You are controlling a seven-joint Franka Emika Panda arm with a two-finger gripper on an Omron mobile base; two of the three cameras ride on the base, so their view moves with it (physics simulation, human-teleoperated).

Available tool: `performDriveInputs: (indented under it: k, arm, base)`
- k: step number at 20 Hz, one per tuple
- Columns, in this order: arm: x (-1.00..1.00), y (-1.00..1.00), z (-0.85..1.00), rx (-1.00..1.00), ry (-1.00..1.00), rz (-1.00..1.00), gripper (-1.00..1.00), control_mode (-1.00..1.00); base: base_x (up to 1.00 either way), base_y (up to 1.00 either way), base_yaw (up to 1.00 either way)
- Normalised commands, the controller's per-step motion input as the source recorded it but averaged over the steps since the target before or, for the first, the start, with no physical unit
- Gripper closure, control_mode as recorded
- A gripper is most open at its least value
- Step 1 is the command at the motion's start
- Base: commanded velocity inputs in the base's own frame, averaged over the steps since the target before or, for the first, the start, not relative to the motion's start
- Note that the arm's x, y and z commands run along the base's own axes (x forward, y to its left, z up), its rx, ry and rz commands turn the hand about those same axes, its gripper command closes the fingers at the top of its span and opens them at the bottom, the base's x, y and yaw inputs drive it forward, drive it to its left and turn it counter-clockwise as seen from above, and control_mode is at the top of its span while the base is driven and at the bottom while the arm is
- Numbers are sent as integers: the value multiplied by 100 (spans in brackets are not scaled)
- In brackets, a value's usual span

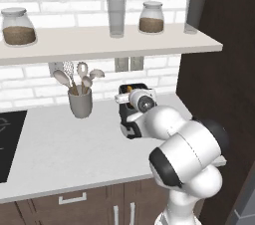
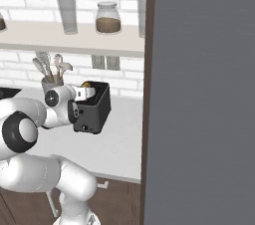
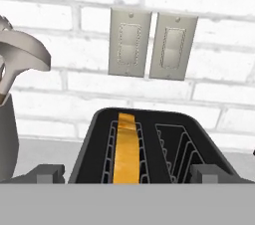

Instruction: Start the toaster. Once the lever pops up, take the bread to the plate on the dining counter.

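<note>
— Toaster [image 2: 92,109] position? And the bread [image 3: 127,152]?
— It is sitting on the grey counter [image 1: 64,154] near the brick wall, right of the utensil pot [image 1: 80,102]; the bread is standing in its left slot.
— Claw [image 3: 127,178]?
— Hanging over the toaster, spread wide, gripping nothing.

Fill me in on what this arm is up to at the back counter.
The white arm has its gripper poised just above the toaster on the grey counter by the brick wall, beside a utensil holder. The fingers are wide open and hold nothing. A slice of bread sits edge-up in the toaster's left slot as the hand view shows it; the other slot is empty. Whether the lever is down can't be told from here.
</note>
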Motion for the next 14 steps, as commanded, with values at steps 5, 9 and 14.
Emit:
performDriveInputs:
  k: [5,9,14]
  arm:
    - [8,0,-1,0,0,0,-100,-100]
    - [6,0,-3,0,0,0,-100,-100]
    - [4,0,-11,0,0,0,-100,-100]
  base:
    - [0,0,0]
    - [0,0,0]
    - [0,0,0]
